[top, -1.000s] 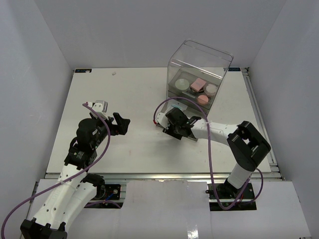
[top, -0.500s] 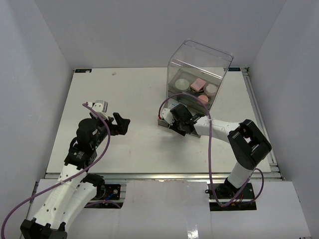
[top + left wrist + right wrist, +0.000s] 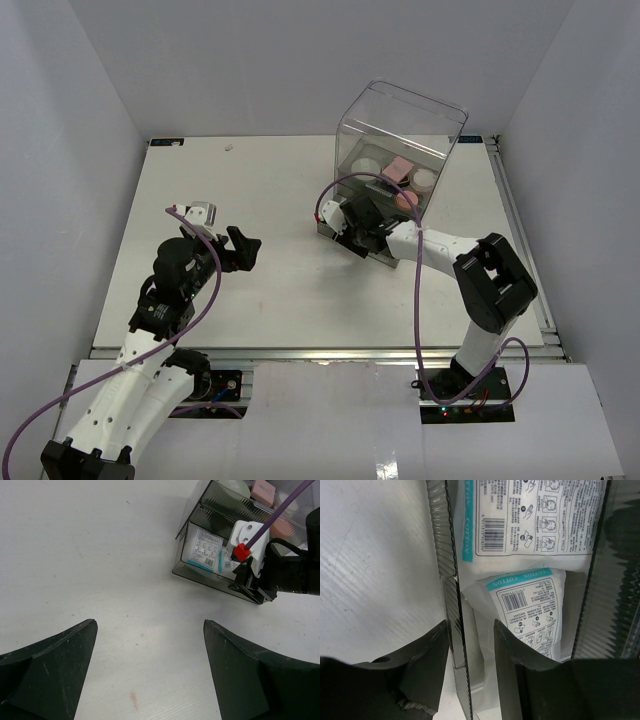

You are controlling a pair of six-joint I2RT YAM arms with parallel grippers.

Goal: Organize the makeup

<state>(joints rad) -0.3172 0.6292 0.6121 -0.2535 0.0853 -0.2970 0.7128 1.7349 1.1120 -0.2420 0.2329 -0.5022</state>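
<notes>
Sachets (image 3: 535,517), two of them, lie inside the grey drawer (image 3: 442,540); they look light, soft and slippery, so I would pinch one at its sealed edge. My right gripper (image 3: 471,630) stands slightly apart astride the drawer wall, while the left gripper (image 3: 150,625) hangs wide apart, far from the drawer.

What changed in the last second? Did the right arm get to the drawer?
The right end effector moved away from the arm bases toward the clear box. Its fingers now straddle the front wall of the pulled-out grey drawer, open rather than clamped. Whether the drawer itself shifted is unclear. The left end effector stayed put and open, and the puffs on top are unchanged.
</notes>
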